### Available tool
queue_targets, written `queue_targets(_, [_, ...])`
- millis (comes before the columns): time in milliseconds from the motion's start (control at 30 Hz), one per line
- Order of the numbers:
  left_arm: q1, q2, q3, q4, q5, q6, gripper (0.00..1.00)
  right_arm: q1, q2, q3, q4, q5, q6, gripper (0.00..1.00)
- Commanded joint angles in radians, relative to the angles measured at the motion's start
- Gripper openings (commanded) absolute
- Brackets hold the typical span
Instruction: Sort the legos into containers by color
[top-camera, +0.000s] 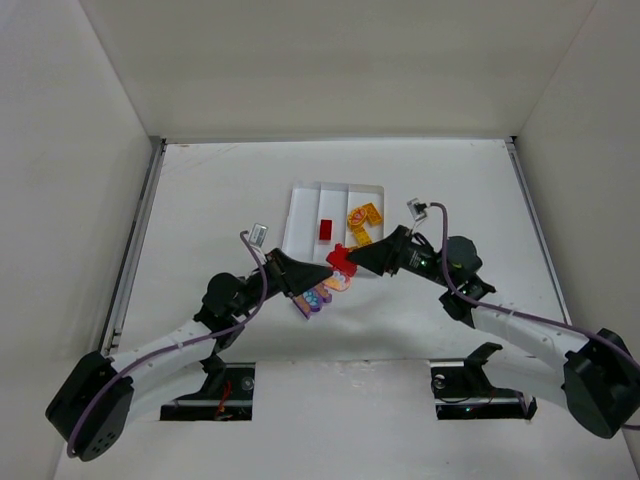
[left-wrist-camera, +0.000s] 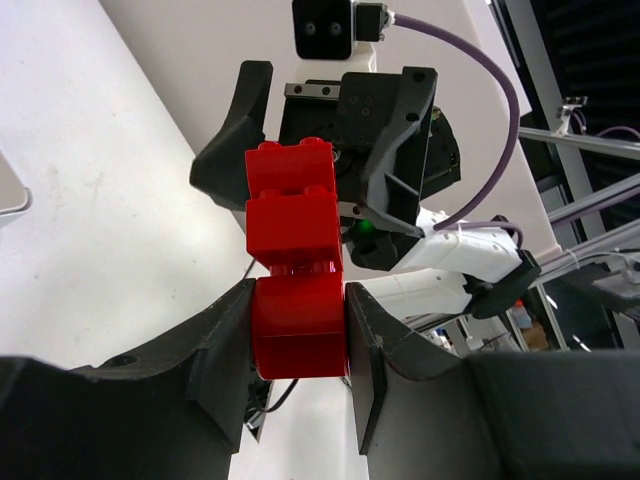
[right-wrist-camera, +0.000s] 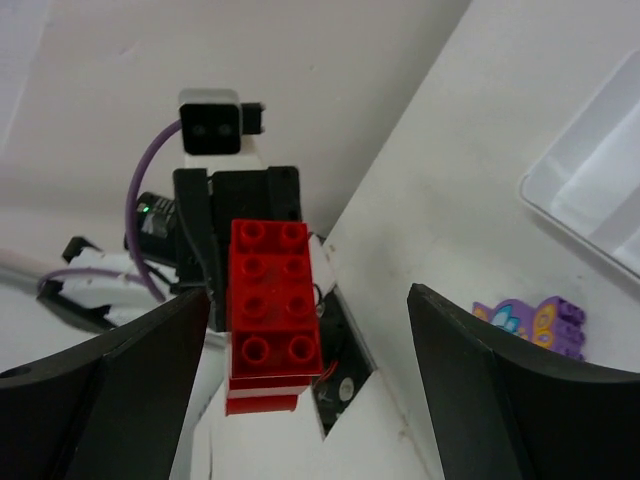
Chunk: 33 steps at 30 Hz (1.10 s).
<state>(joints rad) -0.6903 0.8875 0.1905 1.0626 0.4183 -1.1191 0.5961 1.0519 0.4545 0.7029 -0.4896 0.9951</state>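
Observation:
My left gripper (top-camera: 325, 268) is shut on the lower end of a stack of red legos (top-camera: 343, 260), held above the table just in front of the tray; its jaws clamp the stack's base in the left wrist view (left-wrist-camera: 295, 325). My right gripper (top-camera: 362, 258) is open, its fingers spread wide on either side of the stack (right-wrist-camera: 272, 310) without touching it. The white tray (top-camera: 300, 205) holds a red lego (top-camera: 326, 229) in its middle compartment and yellow-orange legos (top-camera: 363, 216) in its right one. Purple legos (top-camera: 314, 299) lie on the table below the stack.
An orange-pink printed brick (top-camera: 339, 283) lies beside the purple ones. The purple printed brick (right-wrist-camera: 535, 322) and a tray corner (right-wrist-camera: 590, 190) show in the right wrist view. White walls enclose the table on three sides.

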Motion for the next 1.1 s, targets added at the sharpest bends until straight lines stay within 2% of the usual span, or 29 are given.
queue_targets(0, [-0.021, -0.001, 0.053, 0.092, 0.010, -0.002, 0.18, 0.020, -0.027, -0.007, 0.132, -0.037, 0.034, 0.85])
queue_targets(367, [-0.053, 0.014, 0.063, 0.089, -0.012, 0.012, 0.19, 0.023, -0.021, -0.014, 0.150, -0.026, 0.054, 0.49])
queue_targets(433, [-0.053, 0.016, 0.061, 0.091, -0.015, 0.015, 0.19, 0.029, -0.017, -0.016, 0.150, -0.024, 0.056, 0.50])
queue_targets(567, [-0.054, 0.021, 0.061, 0.092, -0.018, 0.022, 0.19, 0.050, 0.010, -0.007, 0.150, -0.040, 0.054, 0.66])
queue_targets(733, [-0.053, 0.024, 0.064, 0.092, -0.018, 0.028, 0.19, 0.061, 0.033, -0.005, 0.150, -0.041, 0.051, 0.70])
queue_targets(1067, [-0.054, 0.036, 0.067, 0.092, -0.018, 0.035, 0.19, 0.063, 0.030, -0.005, 0.158, -0.033, 0.053, 0.39])
